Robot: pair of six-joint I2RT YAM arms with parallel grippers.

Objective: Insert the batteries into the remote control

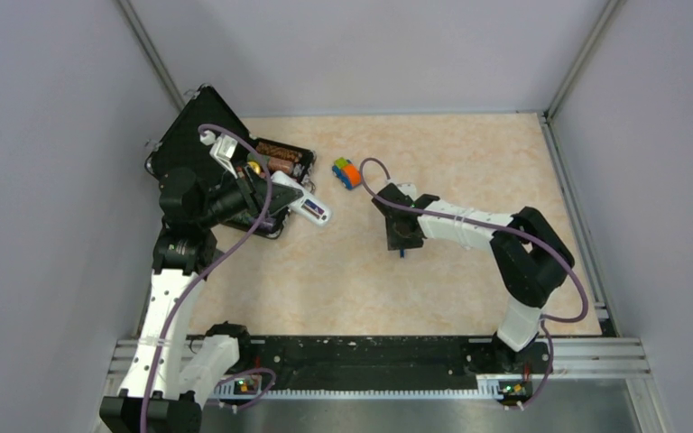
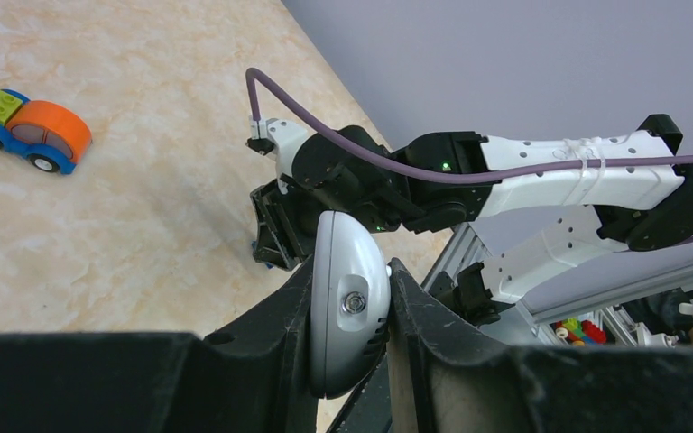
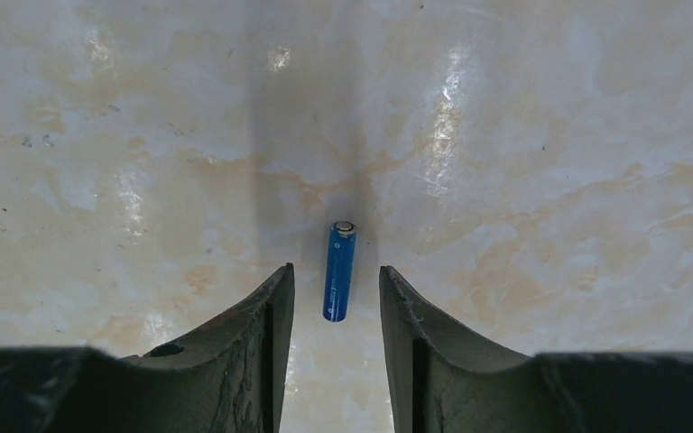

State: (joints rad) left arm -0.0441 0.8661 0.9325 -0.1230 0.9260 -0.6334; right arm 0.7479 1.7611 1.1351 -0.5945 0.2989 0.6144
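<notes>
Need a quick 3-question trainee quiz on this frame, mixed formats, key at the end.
1. True or false: the left gripper is clamped on the remote control.
2. In the right wrist view, the blue battery lies: A) between the fingers of the right gripper, touching neither; B) pinched tight by both fingers; C) out beyond one finger, not between them.
3. Name the colourful toy standing on the table.
Key: 1 true; 2 A; 3 the toy car.
</notes>
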